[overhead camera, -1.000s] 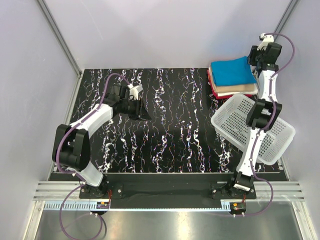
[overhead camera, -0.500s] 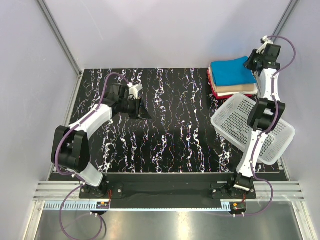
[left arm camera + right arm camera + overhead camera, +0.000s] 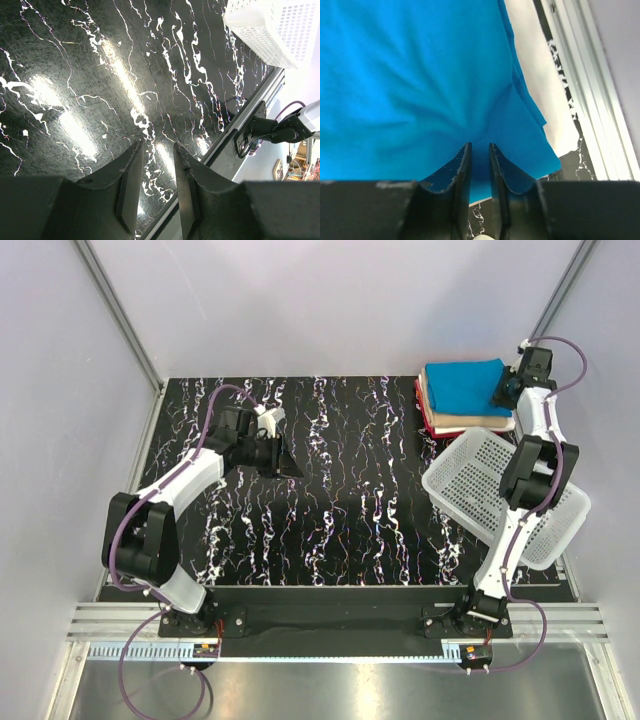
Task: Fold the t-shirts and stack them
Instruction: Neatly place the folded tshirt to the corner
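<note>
Stack of folded t-shirts at the upper right of the overhead view, at the far corner of the bench: blue t-shirt on top, tan t-shirt beneath it, a red edge showing at the bottom left of the pile. The white basket lies just below the stack, tipped toward the right edge of the frame.

Right pincer: a second ago it hovered over the far right corner of the pile with wider jaws. It has since dropped to the right-hand edge of the blue t-shirt and clenched. In the right wrist view the right pincer has its jaws drawn nearly together on the blue cloth, with creases fanning out from the pinch. Over the same second the top layer has drawn in, exposing more of the tan one.

Left pincer: unmoved at the left centre of the overhead view, jaws apart and empty above bare bench.

Reading: the stack appears essentially built, and the fresh pinch suggests a final tidying of the top shirt. A careless tug could drag that layer off square.
</note>
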Robot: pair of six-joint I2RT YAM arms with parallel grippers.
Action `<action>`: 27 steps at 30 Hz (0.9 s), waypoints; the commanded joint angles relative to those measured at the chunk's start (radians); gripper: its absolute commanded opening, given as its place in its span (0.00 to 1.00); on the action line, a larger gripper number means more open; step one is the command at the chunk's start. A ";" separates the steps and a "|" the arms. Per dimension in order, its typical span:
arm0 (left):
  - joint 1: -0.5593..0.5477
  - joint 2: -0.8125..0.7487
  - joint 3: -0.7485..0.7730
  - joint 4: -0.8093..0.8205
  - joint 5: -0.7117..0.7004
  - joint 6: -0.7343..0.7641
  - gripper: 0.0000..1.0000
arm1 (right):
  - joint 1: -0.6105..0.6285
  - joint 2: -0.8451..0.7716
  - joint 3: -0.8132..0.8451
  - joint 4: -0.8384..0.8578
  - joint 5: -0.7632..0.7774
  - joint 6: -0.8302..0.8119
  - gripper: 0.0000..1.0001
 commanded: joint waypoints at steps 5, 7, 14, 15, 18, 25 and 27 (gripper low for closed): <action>0.001 -0.062 0.014 0.030 0.018 0.002 0.36 | 0.012 -0.106 0.100 -0.016 -0.090 0.017 0.29; 0.000 -0.068 0.014 0.032 0.018 0.003 0.36 | 0.028 -0.128 0.091 -0.016 -0.115 0.052 0.27; 0.000 -0.071 0.012 0.033 0.018 0.006 0.37 | 0.114 -0.148 -0.009 0.035 -0.177 0.076 0.21; -0.001 -0.071 0.012 0.032 0.017 0.006 0.37 | 0.124 -0.142 -0.014 0.035 -0.188 0.078 0.20; -0.001 -0.070 0.012 0.032 0.015 0.008 0.37 | 0.144 -0.128 -0.037 0.037 -0.207 0.093 0.20; -0.001 -0.071 0.011 0.033 0.015 0.009 0.37 | 0.160 -0.069 -0.084 0.038 -0.228 0.090 0.21; -0.001 -0.068 0.011 0.032 0.018 0.008 0.37 | 0.168 -0.065 -0.087 0.037 -0.250 0.090 0.22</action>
